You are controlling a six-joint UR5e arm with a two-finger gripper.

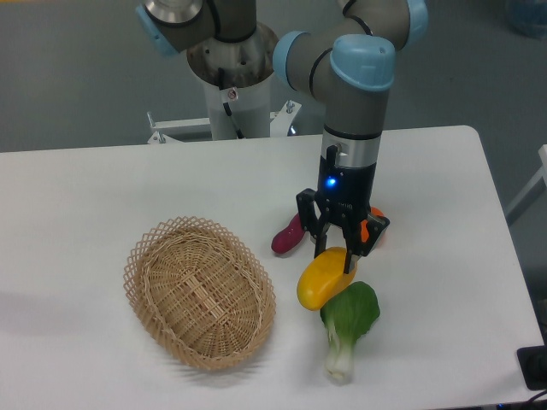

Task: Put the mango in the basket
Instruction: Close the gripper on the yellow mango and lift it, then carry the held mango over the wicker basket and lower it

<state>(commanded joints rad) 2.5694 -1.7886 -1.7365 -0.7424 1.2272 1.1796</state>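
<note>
The mango (321, 280), a glossy yellow-orange oblong fruit, is held above the white table right of centre, its near end above a leafy green. My gripper (334, 254) points down at a slant over the mango's far end. Its dark fingers (349, 258) stand apart on either side of that end, and they grip the fruit. The basket (202, 293), an oval tan wicker one with a lattice rim, sits to the left of the mango with nothing in it.
A dark purple-red sweet potato (287, 237) lies just left of the gripper. An orange fruit (373, 229) peeks out behind its right side. A bok choy (349, 323) lies below the mango's near end. The arm's base stands at the back.
</note>
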